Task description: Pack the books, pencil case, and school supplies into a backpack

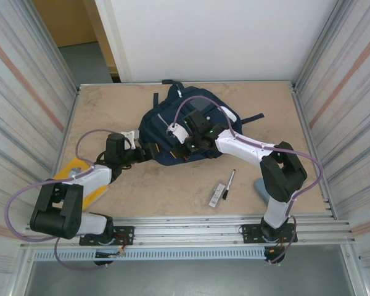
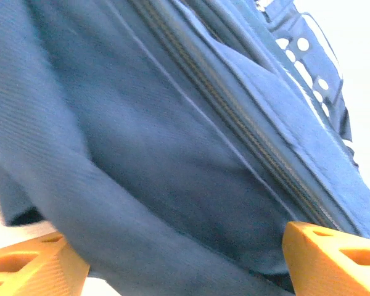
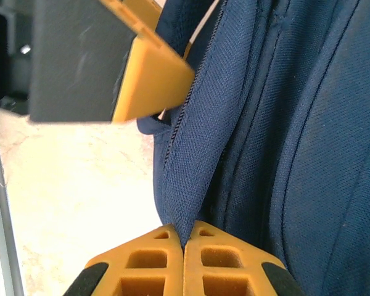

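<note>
Pen (image 1: 230,179) right of bar (image 1: 217,193), before backpack (image 1: 155,126)

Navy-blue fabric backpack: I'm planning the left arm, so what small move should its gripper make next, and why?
Probably close the left gripper on the navy-blue fabric backpack fold between its spread orange fingers: the right gripper already pinches the edge beside the zipper, so a second grip could pull the opening apart.
</note>
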Action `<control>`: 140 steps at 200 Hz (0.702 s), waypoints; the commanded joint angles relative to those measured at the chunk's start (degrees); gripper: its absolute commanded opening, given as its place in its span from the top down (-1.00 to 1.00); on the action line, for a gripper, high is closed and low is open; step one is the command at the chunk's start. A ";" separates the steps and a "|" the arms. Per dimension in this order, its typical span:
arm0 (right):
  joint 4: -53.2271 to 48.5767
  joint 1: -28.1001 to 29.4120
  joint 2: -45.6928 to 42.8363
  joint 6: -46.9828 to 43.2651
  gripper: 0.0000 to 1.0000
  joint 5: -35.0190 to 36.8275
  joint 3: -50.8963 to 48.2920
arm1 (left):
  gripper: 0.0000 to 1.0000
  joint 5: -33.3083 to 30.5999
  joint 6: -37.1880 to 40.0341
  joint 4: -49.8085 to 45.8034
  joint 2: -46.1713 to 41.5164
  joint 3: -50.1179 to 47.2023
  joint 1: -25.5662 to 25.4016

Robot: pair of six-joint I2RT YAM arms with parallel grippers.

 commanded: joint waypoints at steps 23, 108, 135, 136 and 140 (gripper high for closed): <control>5.17 0.90 -2.41 1.33 1.00 -1.34 0.40 | 0.02 1.99 -1.75 2.48 2.37 -0.49 2.28; 6.53 -5.67 -13.54 16.44 -0.33 18.94 -12.15 | 0.93 2.55 3.02 1.65 -1.51 -0.41 -0.02; 1.57 -15.06 -20.77 31.02 -0.31 13.19 -22.24 | 0.94 0.60 6.01 -1.88 -7.60 0.24 -2.55; 1.54 -15.39 -21.03 31.19 -0.31 12.73 -22.53 | 0.94 0.50 6.08 -1.95 -7.97 0.22 -2.68; 1.40 -16.40 -21.78 31.35 -0.30 11.24 -24.62 | 0.95 0.04 6.32 -2.13 -9.01 0.08 -3.03</control>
